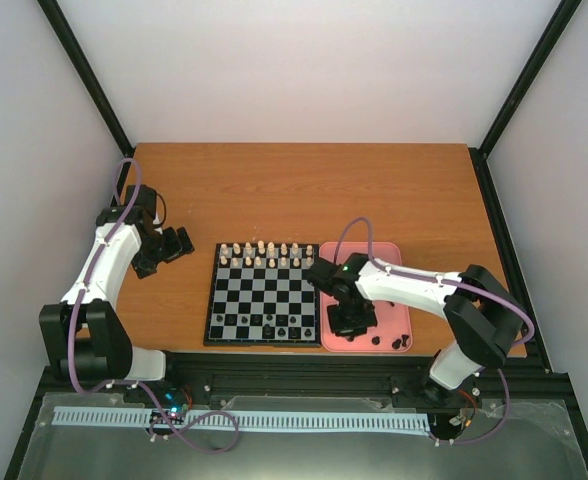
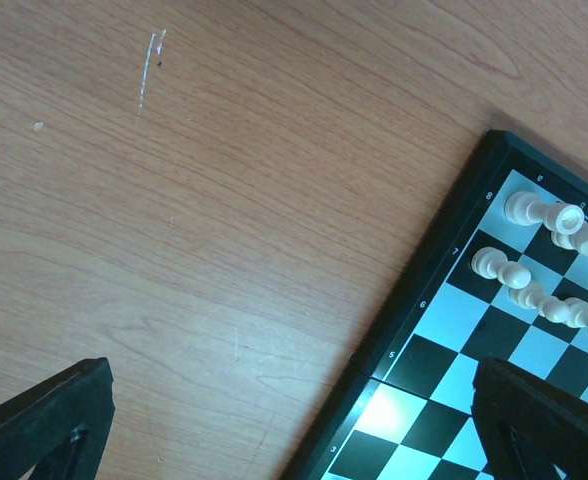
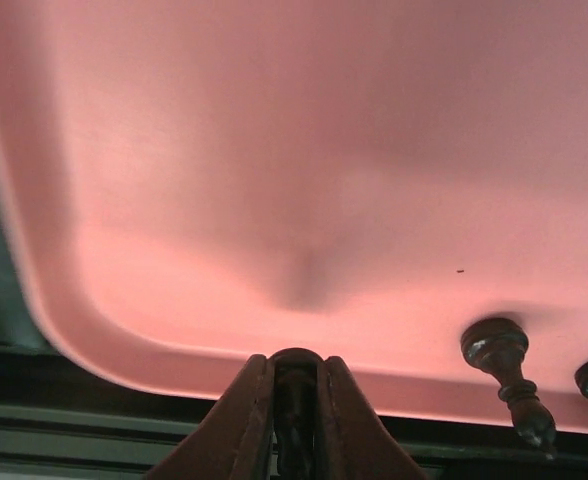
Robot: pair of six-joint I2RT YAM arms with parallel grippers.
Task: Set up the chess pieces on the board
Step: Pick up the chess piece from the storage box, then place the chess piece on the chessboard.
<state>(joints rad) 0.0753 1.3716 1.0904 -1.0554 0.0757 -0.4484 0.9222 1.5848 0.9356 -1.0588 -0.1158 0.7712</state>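
over the pink tray [image 3: 274, 150], right end effector [image 3: 296, 372] tight around a black chess piece [image 3: 294, 412] between its fingers

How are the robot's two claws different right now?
The left gripper is wide open; the right gripper is pinched shut on a black chess piece. The left gripper hangs over bare table beside the board; the right gripper is over the pink tray. Both have two dark fingers.

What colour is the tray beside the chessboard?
Pink; the tray shows best in the right wrist view.
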